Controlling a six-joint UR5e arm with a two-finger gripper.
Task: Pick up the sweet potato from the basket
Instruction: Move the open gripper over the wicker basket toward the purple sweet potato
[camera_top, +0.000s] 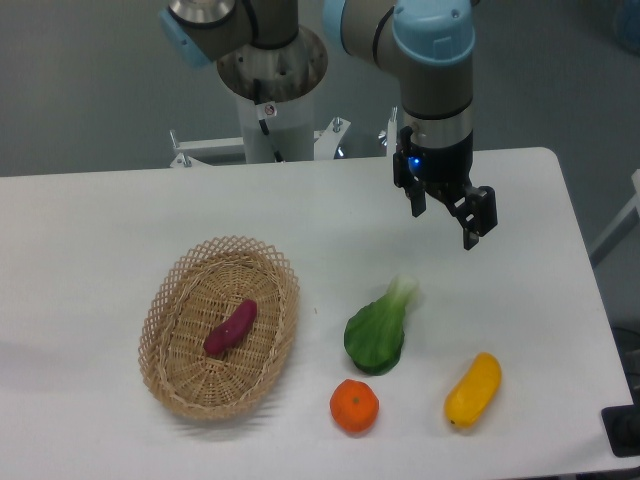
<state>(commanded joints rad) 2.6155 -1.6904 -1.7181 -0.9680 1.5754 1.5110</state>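
Seen from the fixed camera, a small magenta-purple sweet potato (231, 327) lies diagonally on the floor of an oval tan woven wicker basket (165, 300) at the left of the white table (100, 215). The black two-finger gripper (444, 212) hangs above the table's far right side, its fingers spread and holding nothing, well apart from the basket. A green leafy vegetable (378, 333), an orange fruit (354, 406) and a yellow oblong vegetable (473, 389) lie to the right of the basket. The likely hazards: fingers snagging the lattice rim, or the tapered tuber rolling out of a skewed pinch.
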